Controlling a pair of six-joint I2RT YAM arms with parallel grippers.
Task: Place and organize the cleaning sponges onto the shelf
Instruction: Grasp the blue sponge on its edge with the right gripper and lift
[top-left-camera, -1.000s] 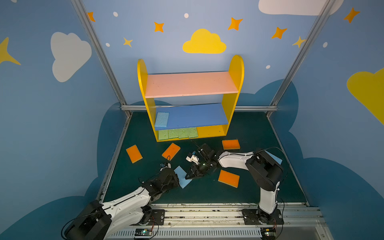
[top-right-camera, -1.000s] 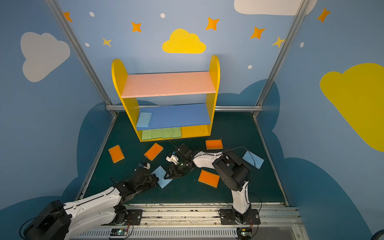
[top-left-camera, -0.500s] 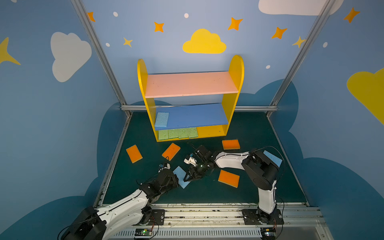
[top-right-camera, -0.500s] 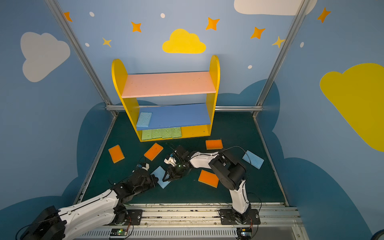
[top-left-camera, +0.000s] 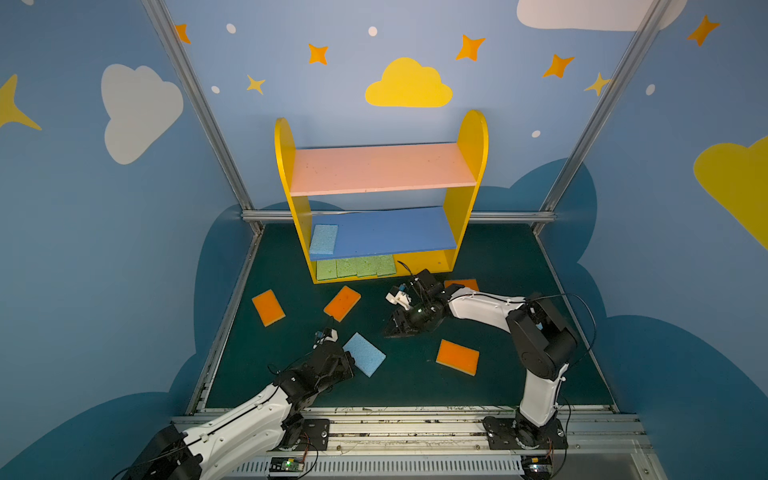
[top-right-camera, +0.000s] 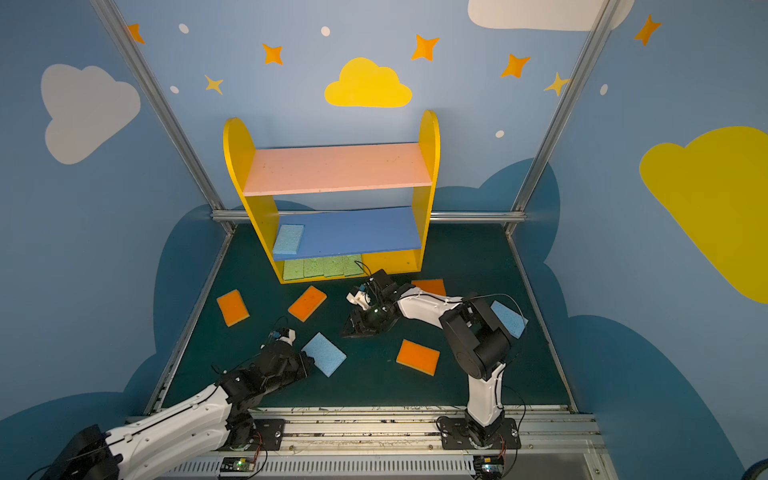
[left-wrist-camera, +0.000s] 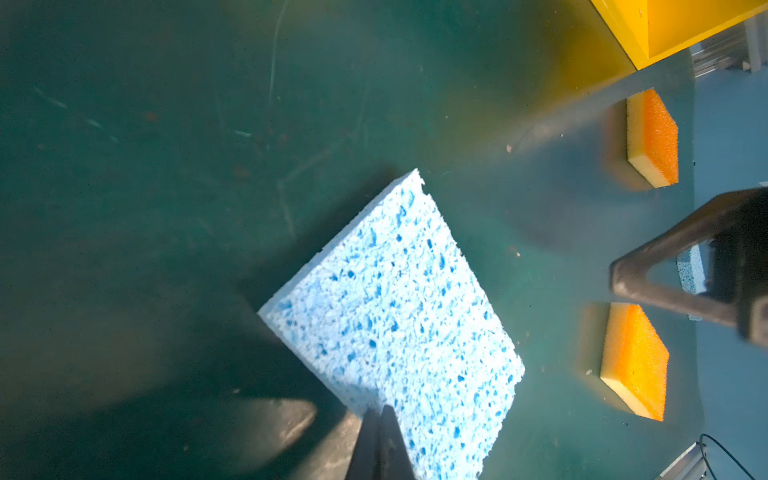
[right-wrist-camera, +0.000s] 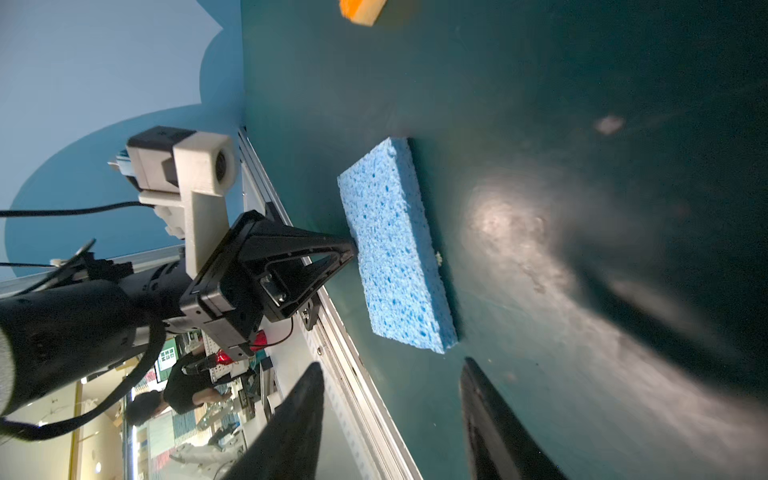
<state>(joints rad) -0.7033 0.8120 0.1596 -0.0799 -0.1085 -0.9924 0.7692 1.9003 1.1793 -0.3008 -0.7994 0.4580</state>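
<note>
A light blue sponge (top-left-camera: 364, 354) (top-right-camera: 324, 354) (left-wrist-camera: 395, 311) (right-wrist-camera: 395, 249) lies flat on the green floor. My left gripper (top-left-camera: 347, 360) (top-right-camera: 309, 361) (left-wrist-camera: 380, 413) (right-wrist-camera: 351, 249) is shut, its tips against the sponge's near edge with nothing between them. Just beyond the sponge, my right gripper (top-left-camera: 390, 332) (top-right-camera: 348, 331) (right-wrist-camera: 390, 363) is open and empty. The shelf (top-left-camera: 382, 168) (top-right-camera: 336, 168) stands at the back. One blue sponge (top-left-camera: 323, 245) lies on its blue board and several green sponges (top-left-camera: 355, 267) on its bottom board.
Orange sponges lie loose on the floor: at the left (top-left-camera: 268, 307), in the middle (top-left-camera: 342, 303), at the front right (top-left-camera: 457, 357), and one behind the right arm (top-left-camera: 461, 284). Another blue sponge (top-right-camera: 509, 318) lies right of the right arm. A metal rail (top-left-camera: 415, 415) edges the front.
My right gripper has opened wider and drawn back from the blue sponge toward the shelf, uncovering it. The left gripper stays shut at the sponge's edge.
</note>
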